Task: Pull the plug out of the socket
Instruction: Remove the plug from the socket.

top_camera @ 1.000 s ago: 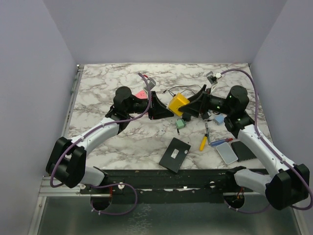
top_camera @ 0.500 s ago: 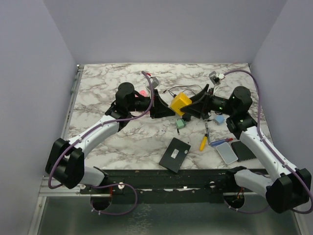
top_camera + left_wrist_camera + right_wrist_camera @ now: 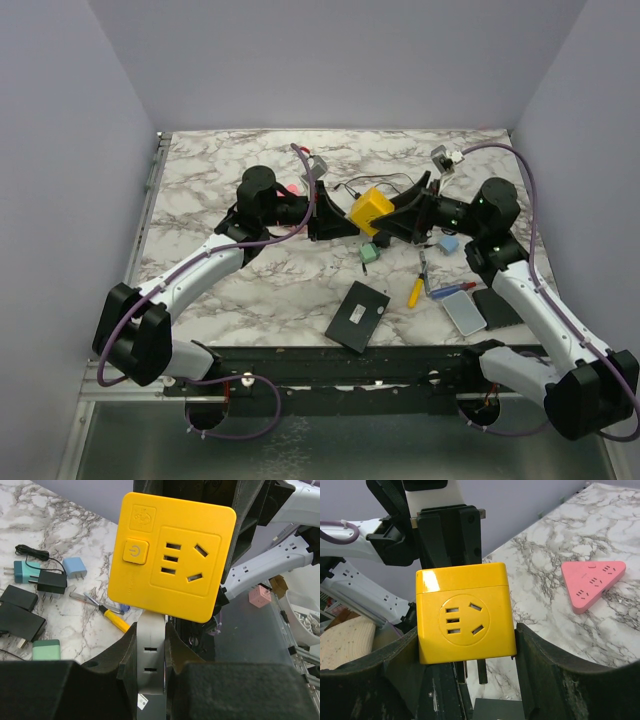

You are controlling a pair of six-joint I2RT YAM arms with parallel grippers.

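you have the left end effector [image 3: 150, 652] clamped tight on the grey plug [image 3: 150, 635], which looks seated in the yellow socket [image 3: 465, 615] gripped across its sides by the right end effector [image 3: 466, 650] above the desk [image 3: 220, 170]; the pull-apart remains.

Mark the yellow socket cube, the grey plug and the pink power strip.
yellow socket cube [image 3: 466, 622], right wrist view, centre of the outlet face
grey plug [image 3: 151, 635], left wrist view, body below the cube
pink power strip [image 3: 587, 580], right wrist view, middle of its top
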